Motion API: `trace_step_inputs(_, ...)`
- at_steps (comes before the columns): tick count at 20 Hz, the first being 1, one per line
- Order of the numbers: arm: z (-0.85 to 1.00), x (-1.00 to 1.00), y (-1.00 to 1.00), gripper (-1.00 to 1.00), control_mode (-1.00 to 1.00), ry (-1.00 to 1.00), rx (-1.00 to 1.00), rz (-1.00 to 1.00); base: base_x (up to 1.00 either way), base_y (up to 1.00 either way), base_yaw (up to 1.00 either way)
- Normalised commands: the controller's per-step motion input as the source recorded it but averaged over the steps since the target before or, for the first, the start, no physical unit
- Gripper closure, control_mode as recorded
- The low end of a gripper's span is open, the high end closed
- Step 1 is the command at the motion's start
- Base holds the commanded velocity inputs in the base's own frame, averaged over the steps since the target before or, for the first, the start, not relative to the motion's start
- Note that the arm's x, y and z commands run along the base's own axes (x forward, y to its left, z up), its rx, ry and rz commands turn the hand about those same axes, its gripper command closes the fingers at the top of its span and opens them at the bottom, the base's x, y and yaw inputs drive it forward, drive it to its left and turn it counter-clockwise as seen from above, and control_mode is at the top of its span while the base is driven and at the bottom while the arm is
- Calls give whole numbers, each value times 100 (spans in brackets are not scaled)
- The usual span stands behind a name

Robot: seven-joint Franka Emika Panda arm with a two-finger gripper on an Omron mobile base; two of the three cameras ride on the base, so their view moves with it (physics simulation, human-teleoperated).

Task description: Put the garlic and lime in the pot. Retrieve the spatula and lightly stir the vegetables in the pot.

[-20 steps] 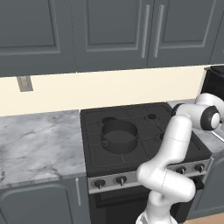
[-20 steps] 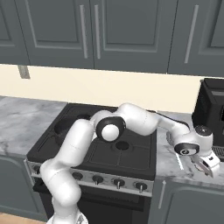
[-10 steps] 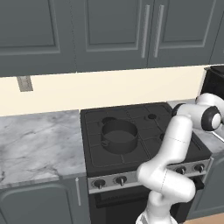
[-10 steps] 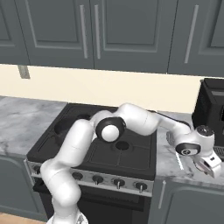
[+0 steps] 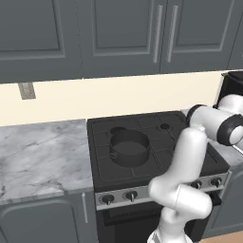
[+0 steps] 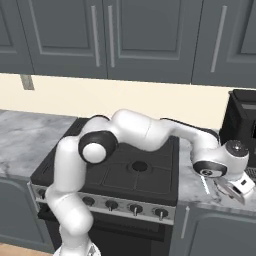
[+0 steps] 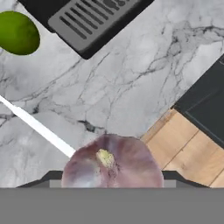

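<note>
Here the gripper [image 6: 231, 189] hangs low over the marble counter [image 7: 131, 74] right of the stove [image 5: 152, 152], and the garlic [image 7: 111, 164] sits right at its tips in the hand view; whether the fingers are clamped on the bulb or just around it I cannot tell. The lime [image 7: 18, 33] lies well apart on the same counter, near a dark slotted appliance [image 7: 94, 22], and the spatula's pale handle [image 7: 37, 127] runs up to the garlic. The pot [image 5: 129, 148] waits empty on the stove. A good grasp would centre on the bulb, avoid nudging the handle, then lift straight up.
</note>
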Motion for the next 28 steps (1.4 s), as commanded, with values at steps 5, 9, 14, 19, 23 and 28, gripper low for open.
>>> trace_step_inputs(5, 67, -3, 100, 100, -100, 0, -10, 34, 0, 0, 0)
trace_step_inputs(9, 11, 0, 100, 100, -100, 6, -5, 56, 0, 0, 0)
trace_step_inputs(14, 3, 7, 100, 100, -100, 2, 0, 58, 0, 0, 0)
trace_step_inputs(19, 49, 36, 100, 100, -100, 0, 0, 27, 0, 0, 0)
trace_step_inputs(23, 54, 50, 100, 100, -100, 2, 0, 0, 0, 0, 0)
trace_step_inputs(28, 11, 34, 100, 100, -100, 1, 0, 0, 0, 0, 0)
